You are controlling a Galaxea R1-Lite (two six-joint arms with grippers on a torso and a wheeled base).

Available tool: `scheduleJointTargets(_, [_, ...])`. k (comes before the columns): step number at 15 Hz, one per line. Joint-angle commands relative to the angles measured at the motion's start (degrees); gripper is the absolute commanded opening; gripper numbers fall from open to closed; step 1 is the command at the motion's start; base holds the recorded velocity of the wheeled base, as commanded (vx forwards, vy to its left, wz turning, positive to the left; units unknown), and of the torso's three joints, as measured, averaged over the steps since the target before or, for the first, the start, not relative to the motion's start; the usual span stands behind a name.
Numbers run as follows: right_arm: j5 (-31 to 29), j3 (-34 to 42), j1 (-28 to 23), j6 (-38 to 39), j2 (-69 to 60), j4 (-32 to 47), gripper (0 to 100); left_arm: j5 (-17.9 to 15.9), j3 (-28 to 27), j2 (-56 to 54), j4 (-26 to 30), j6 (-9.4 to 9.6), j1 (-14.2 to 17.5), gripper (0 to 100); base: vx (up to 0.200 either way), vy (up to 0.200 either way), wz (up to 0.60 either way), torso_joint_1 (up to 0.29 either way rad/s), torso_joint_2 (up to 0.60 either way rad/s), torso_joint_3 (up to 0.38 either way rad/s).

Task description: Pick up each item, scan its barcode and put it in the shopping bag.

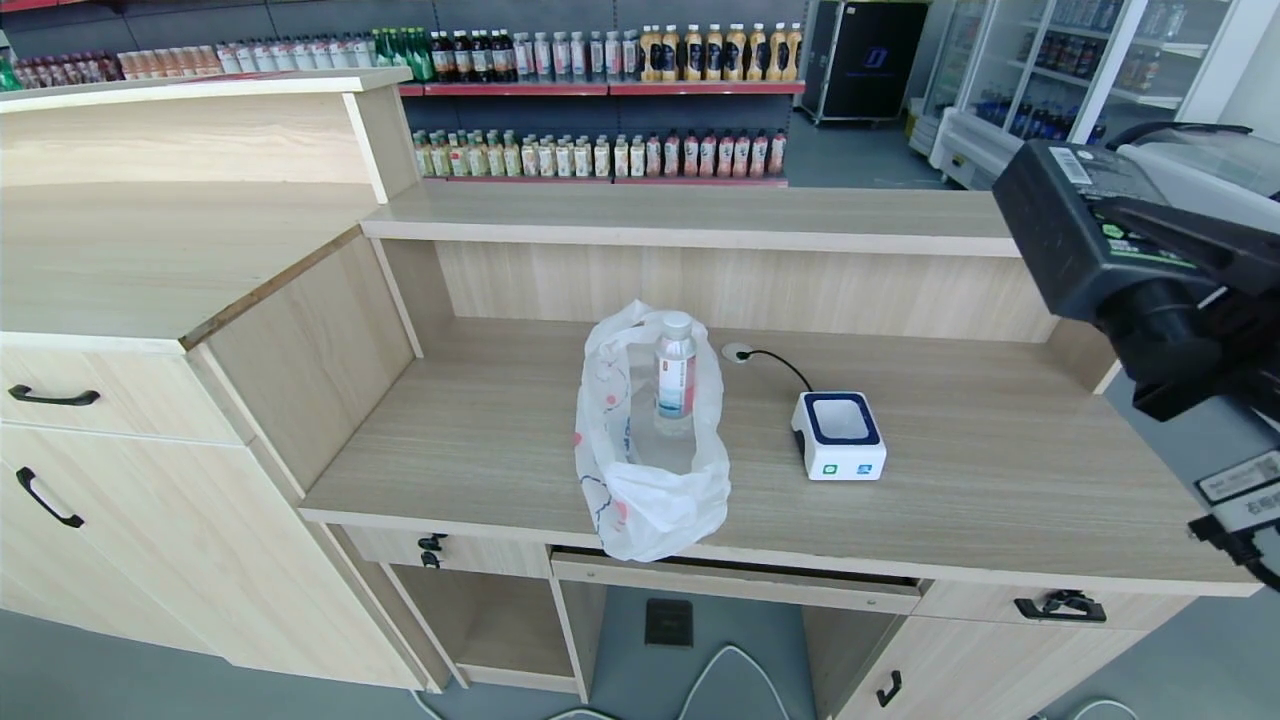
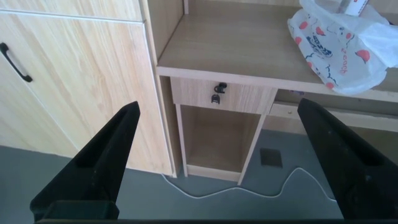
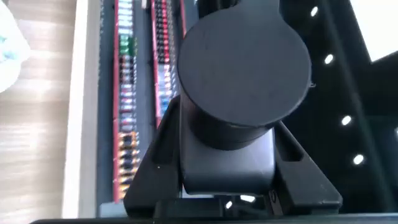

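A white plastic shopping bag [image 1: 650,470] [image 2: 342,50] stands open on the wooden counter [image 1: 1000,450], with a clear water bottle [image 1: 676,375] upright inside it. To the bag's right sits a white scanner [image 1: 838,435] with a blue-rimmed window and a black cable. At the far right, raised above the counter's right end, my right gripper [image 1: 1200,350] [image 3: 227,168] is shut on a black bottle [image 1: 1080,225] [image 3: 242,56] with a round black cap and a barcode label. My left gripper [image 2: 217,168] hangs open and empty, low in front of the counter's left end.
A taller counter block with drawers [image 1: 60,400] stands at the left. A raised ledge [image 1: 700,215] runs along the counter's back. A shallow drawer [image 1: 730,580] under the desktop is slightly out. Shelves of drinks [image 1: 600,100] and fridges stand far behind.
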Motion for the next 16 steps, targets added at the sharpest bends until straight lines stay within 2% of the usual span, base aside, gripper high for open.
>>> scheduleJointTargets(1, [1.81, 0.72, 8.88, -9.57, 1.34, -0.41, 0, 0.04, 0.0, 0.02, 0.0, -0.02, 0.01, 100, 0.0, 0.0, 0.0, 0.0, 0.0, 0.0])
scheduleJointTargets(3, [3.74, 1.95, 11.61, -20.29, 1.16, -0.5, 0, 0.04, 0.0, 0.02, 0.0, -0.02, 0.01, 100, 0.0, 0.0, 0.0, 0.0, 0.0, 0.0])
scheduleJointTargets(8, [4.71, 4.24, 18.64, -30.84, -7.98, 2.4, 0, 0.04, 0.0, 0.02, 0.0, -0.02, 0.01, 100, 0.0, 0.0, 0.0, 0.0, 0.0, 0.0])
scheduleJointTargets(10, [4.71, 4.15, 19.78, -34.62, -11.41, 8.56, 0, 0.04, 0.0, 0.02, 0.0, -0.02, 0.01, 100, 0.0, 0.0, 0.0, 0.0, 0.0, 0.0])
scheduleJointTargets(13, [4.53, 4.06, 22.5, -42.88, -16.86, 23.15, 0, 0.04, 0.0, 0.02, 0.0, -0.02, 0.01, 100, 0.0, 0.0, 0.0, 0.0, 0.0, 0.0])
scheduleJointTargets(16, [4.09, 4.15, 24.61, -49.12, -19.23, 31.14, 0, 0.04, 0.0, 0.02, 0.0, -0.02, 0.01, 100, 0.0, 0.0, 0.0, 0.0, 0.0, 0.0])
